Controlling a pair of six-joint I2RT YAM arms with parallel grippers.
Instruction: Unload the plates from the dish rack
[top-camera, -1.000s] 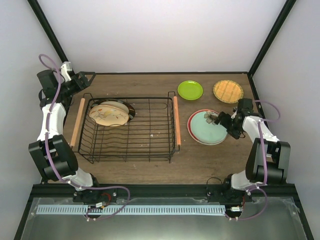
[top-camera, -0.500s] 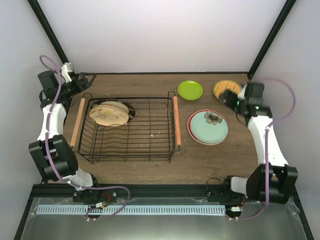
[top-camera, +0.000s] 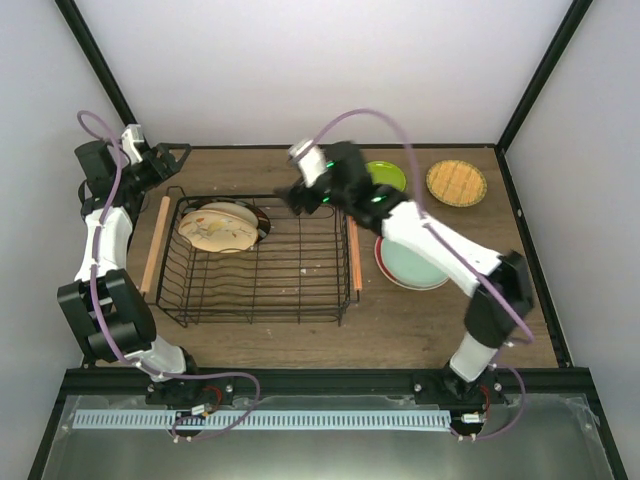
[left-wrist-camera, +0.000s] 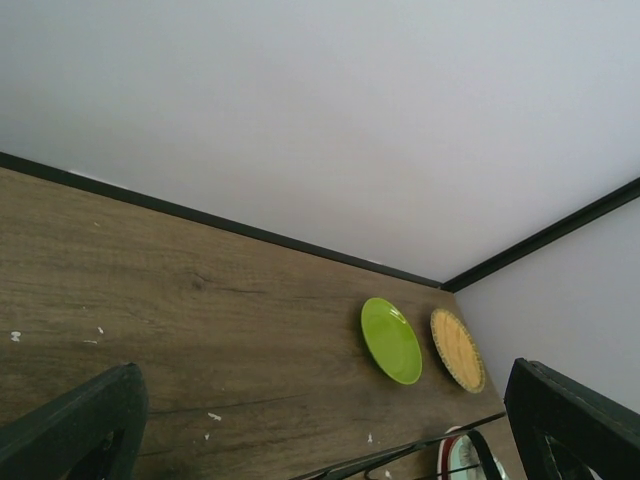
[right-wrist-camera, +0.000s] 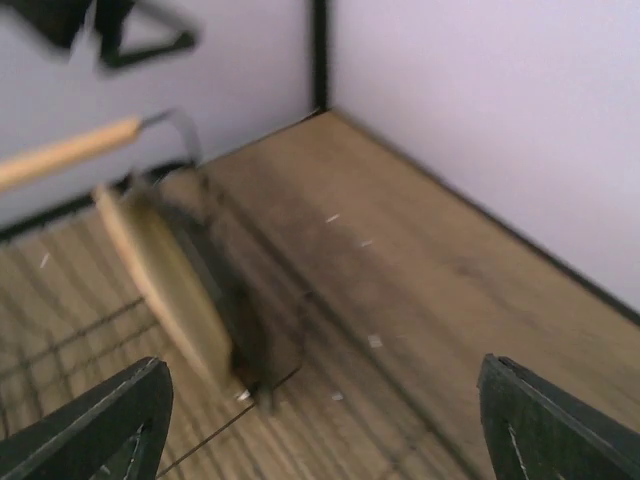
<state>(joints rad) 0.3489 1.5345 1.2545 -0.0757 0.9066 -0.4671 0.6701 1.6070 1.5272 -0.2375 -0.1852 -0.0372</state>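
**Top view.** The right arm (top-camera: 440, 250) stretches from the lower right of the frame to the upper centre. It holds the right gripper (top-camera: 300, 197) over the upper edge of the dish rack (top-camera: 250, 318), a black wire basket on the left half of the wooden table (top-camera: 420, 335).

**Right wrist view (blurred).** The two fingers (right-wrist-camera: 90, 420) stand far apart at the lower corners of the frame. Nothing lies between them and they touch nothing. At centre left a beige plate (right-wrist-camera: 165, 285) leans on edge in the rack, with a darker plate (right-wrist-camera: 230, 320) just behind it. A wooden handle (right-wrist-camera: 65, 155) crosses the upper left.

**Plates, top view.**
- The beige plate and the darker plate sit in the rack's upper left corner.
- To the right of the rack, a lime-green plate (top-camera: 392, 172), partly covered by the arm, and an orange gridded plate (top-camera: 456, 183) lie flat on the table.
- Below these two, a pale teal plate (top-camera: 412, 268) rests on a red plate (top-camera: 379, 254).

**Left wrist view.** The left gripper (left-wrist-camera: 320, 400), at the upper left of the top view beyond the rack's corner, has its dark fingers (left-wrist-camera: 75, 430) spread wide. It is empty and faces the green and orange plates.
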